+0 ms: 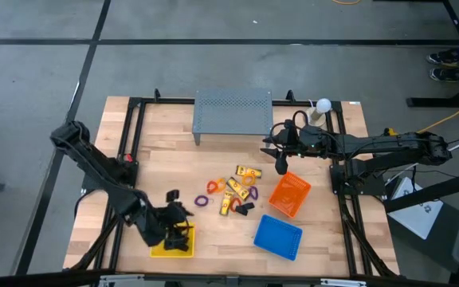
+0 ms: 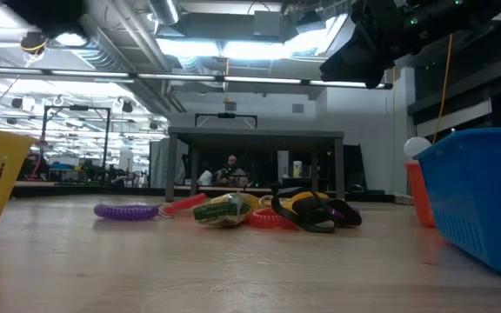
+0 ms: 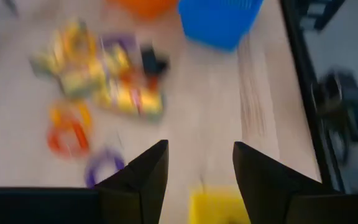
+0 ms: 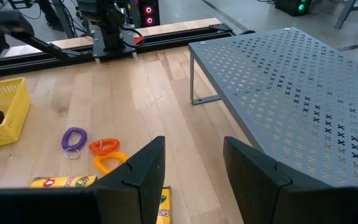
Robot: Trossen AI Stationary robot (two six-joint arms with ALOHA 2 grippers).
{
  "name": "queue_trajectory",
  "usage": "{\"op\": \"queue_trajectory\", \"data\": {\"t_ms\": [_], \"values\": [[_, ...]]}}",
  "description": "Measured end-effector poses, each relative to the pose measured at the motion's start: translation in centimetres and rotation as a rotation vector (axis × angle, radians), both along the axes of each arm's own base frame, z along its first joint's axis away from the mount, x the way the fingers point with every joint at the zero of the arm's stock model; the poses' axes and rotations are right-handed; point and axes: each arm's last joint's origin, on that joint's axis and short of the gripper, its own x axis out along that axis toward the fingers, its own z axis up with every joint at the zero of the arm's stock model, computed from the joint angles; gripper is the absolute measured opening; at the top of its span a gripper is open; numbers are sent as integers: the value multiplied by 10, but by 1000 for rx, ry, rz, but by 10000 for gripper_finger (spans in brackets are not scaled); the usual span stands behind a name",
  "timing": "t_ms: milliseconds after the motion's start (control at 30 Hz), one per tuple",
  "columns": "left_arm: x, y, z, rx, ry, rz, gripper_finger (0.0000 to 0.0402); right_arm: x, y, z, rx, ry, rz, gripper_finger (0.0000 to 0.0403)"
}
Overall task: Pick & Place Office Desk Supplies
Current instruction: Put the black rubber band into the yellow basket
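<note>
Left pincer, fingers parted and empty, hovers over the yellow plastic basket; next, reach the heaped small supplies. Right pincer, open, waits.

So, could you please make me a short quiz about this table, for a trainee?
1. True or false: the blue plastic basket stands beside the orange plastic basket.
2. Which one is under the left pincer? A: yellow plastic basket. B: the blue one. C: the orange one.
3. Fill in: the right pincer has its fingers ____.
Key: 1 true; 2 A; 3 open.
</note>
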Motion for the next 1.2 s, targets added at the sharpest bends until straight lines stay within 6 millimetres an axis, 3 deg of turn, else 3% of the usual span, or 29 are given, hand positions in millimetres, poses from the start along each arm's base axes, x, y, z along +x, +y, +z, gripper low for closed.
{"op": "queue_trajectory", "data": {"t_ms": [200, 400, 533, 867, 1200], "values": [[45, 32, 6, 78, -114, -78, 174, 0, 0, 0, 3, -1, -1, 165], [80, 69, -15, 185, -67, -89, 173, 0, 0, 0, 8, -2, 0, 165], [99, 82, -33, 231, -48, -141, 174, 0, 0, 0, 8, -2, 0, 165], [130, 83, -77, 198, -60, -252, 178, 0, 0, 0, 8, -1, -1, 165], [168, 77, -83, 234, 89, -297, 178, 0, 0, 0, 11, -2, -2, 165]]}}
